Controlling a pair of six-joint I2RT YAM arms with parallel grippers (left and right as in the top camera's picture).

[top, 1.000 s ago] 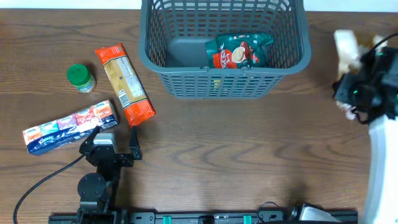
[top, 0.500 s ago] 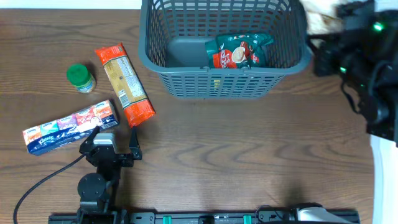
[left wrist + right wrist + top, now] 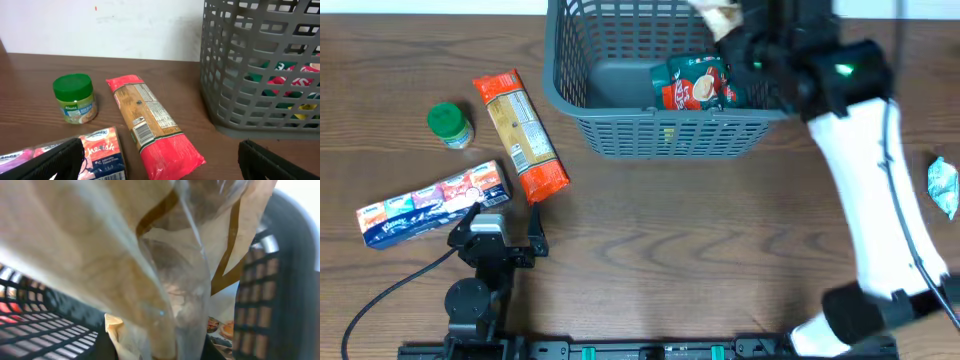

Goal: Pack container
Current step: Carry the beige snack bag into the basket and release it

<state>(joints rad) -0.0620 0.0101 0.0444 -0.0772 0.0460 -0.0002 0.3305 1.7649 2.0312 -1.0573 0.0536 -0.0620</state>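
One tan crinkly plastic packet [image 3: 722, 16] hangs over the grey-blue slotted plastic basket [image 3: 620, 130], gripped by the right claw [image 3: 740, 28]; left of it, the left claw [image 3: 160, 152] sits with fingers spread.

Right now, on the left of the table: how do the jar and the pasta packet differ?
The jar is small and round with a green lid; the pasta packet is long and flat with orange-red ends. The jar stands upright; the pasta packet lies flat. Shared: both sit on the table, left of the basket, not yet packed.
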